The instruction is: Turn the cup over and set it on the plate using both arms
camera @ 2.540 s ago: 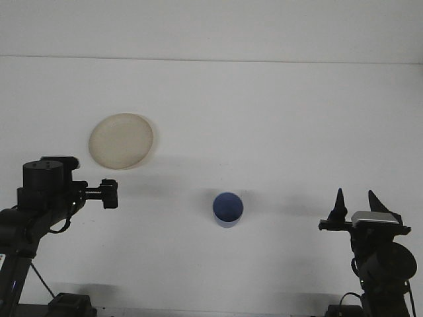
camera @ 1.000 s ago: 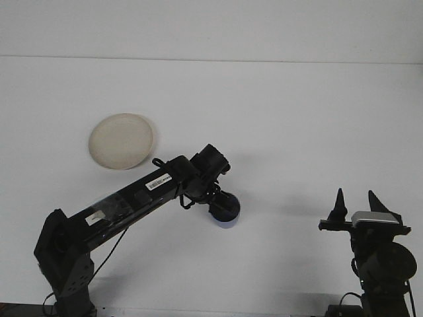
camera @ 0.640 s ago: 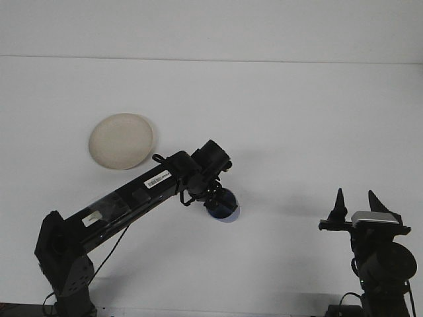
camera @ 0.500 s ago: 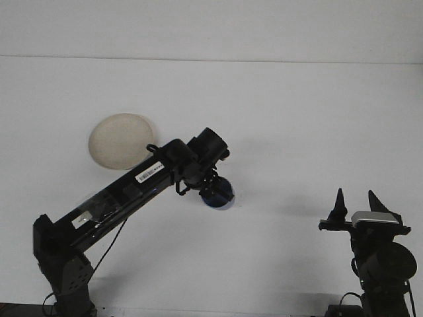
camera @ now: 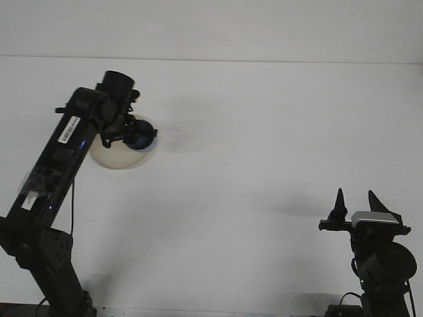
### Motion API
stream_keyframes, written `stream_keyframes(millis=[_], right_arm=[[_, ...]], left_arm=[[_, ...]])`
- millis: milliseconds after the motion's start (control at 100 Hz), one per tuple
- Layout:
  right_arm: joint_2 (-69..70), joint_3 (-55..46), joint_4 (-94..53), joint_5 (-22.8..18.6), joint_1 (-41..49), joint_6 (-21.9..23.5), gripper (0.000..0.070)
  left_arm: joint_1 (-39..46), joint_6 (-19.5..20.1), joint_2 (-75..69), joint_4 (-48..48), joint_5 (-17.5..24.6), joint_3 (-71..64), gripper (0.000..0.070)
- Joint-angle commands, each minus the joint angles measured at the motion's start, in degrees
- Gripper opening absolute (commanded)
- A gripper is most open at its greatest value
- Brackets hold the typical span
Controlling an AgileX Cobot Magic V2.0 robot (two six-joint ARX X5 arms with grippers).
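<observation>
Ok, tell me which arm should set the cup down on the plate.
The left. Its pincer holds the blue cup over the plate, while the right pincer sits open, far off at the table's near right.

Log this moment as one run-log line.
left gripper: shut on blue cup, above plate | right gripper: open, idle at right edge | cup not yet released

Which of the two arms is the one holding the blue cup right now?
The left arm: its gripper holds the blue cup over the plate. The right gripper sits open and empty near the table's lower right corner.
</observation>
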Motion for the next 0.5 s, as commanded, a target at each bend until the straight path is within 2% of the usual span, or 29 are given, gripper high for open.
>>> stream_keyframes(millis=[0, 200, 490], right_arm=[[0.17, 0.35, 0.68, 0.04, 0.04, -0.24, 0.046], [0.17, 0.35, 0.66, 0.04, 0.04, -0.24, 0.046], [0.17, 0.35, 0.61, 0.04, 0.04, -0.24, 0.046]], left_arm=[[2.12, 0.13, 1.84, 0.81, -0.15, 1.31, 0.0009], [7.93, -0.11, 3.43, 2.6, -0.15, 1.31, 0.0009], [10.36, -1.05, 9.29, 5.09, -0.15, 1.31, 0.0009]])
